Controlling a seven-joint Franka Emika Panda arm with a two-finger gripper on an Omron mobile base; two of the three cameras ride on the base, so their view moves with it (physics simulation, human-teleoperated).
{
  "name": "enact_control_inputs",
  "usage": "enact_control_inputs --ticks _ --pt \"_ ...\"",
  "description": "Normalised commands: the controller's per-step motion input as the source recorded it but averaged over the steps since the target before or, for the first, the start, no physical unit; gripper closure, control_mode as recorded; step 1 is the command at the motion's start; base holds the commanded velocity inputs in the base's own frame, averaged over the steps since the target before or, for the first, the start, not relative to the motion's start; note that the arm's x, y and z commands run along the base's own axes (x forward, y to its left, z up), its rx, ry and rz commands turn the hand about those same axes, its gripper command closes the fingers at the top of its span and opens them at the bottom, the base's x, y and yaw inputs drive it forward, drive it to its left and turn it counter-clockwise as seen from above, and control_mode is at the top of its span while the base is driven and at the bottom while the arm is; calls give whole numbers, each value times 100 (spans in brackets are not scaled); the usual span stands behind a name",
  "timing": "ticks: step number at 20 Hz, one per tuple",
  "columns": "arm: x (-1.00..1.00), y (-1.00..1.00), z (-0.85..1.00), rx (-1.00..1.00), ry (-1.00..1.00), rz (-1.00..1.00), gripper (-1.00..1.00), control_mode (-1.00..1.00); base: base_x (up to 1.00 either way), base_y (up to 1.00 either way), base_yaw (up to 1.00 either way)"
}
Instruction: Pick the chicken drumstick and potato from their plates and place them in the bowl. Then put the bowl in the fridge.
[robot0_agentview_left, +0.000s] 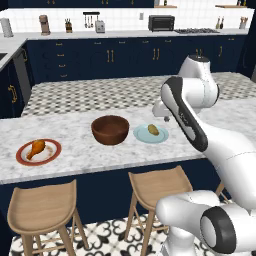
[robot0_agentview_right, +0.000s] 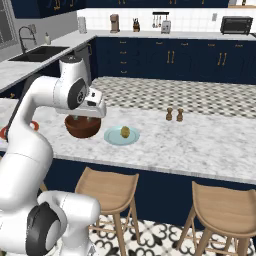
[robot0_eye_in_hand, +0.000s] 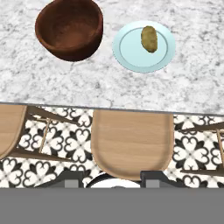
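Observation:
An orange-brown chicken drumstick (robot0_agentview_left: 36, 148) lies on the white, red-rimmed plate (robot0_agentview_left: 50, 156) at the left of the marble counter. The dark wooden bowl (robot0_agentview_left: 110, 129) (robot0_eye_in_hand: 70, 28) stands empty in the middle. Just right of it, the yellowish potato (robot0_agentview_left: 153, 130) (robot0_eye_in_hand: 149, 38) rests on the pale blue plate (robot0_agentview_left: 142, 136) (robot0_eye_in_hand: 131, 54). My gripper (robot0_agentview_right: 82, 119) (robot0_eye_in_hand: 113, 178) hangs high up on my side of the bowl, open, with nothing between its fingertips (robot0_eye_in_hand: 153, 176). The fridge is out of view.
Three wooden stools (robot0_agentview_left: 42, 207) (robot0_agentview_left: 159, 185) stand under the counter's front edge. Salt and pepper shakers (robot0_agentview_right: 174, 114) sit to the right on the counter. Navy cabinets and a back counter with a toaster oven (robot0_agentview_left: 161, 23) line the far wall; a sink (robot0_agentview_right: 37, 52) lies at the left.

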Motion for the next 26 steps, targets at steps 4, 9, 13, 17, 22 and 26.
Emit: enact_control_inputs --ticks 4,9,13,17,22,26 --pt "18 0 0 0 2 0 -100 -100 0 0 0" --pt "58 -9 -18 -10 5 0 -100 -100 0 0 0" --pt "61 -32 -30 -5 17 0 -100 -100 0 0 0" --pt "97 -30 -43 -2 21 0 -100 -100 0 0 0" --pt "100 -27 -39 0 27 0 -100 -100 0 0 0" --pt "100 -11 -39 0 29 0 -100 -100 0 0 0"
